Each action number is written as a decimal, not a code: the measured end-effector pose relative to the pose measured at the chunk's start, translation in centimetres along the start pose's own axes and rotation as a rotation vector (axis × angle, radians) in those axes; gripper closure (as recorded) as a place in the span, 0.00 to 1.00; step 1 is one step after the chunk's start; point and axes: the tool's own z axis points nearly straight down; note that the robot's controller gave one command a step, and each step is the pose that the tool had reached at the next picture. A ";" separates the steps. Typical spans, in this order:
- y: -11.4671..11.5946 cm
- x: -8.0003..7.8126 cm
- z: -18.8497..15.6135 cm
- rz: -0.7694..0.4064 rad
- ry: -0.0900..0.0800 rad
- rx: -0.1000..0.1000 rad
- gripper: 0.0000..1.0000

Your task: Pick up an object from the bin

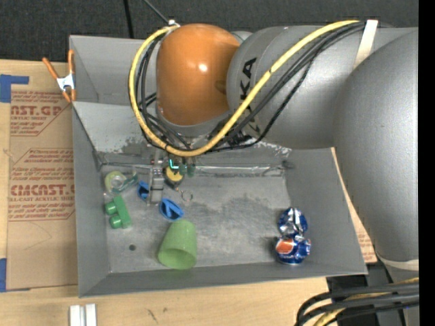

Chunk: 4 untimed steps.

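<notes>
Your jaws hang low over the bin's (231,216) left side; you cannot tell if they are open. A small blue piece (143,191) lies just left of them, a blue wedge (171,209) nearer you.

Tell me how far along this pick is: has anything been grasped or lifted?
Done: the pincer sits low at the left of the bin, between a small blue piece and a yellow one. In hand: nothing shows as held. Left: the grasp and the lift; the green cup, crushed can and green block all lie on the floor.
</notes>
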 end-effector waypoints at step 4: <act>-3.5 -0.9 -1.4 0.218 -0.015 -0.005 1.00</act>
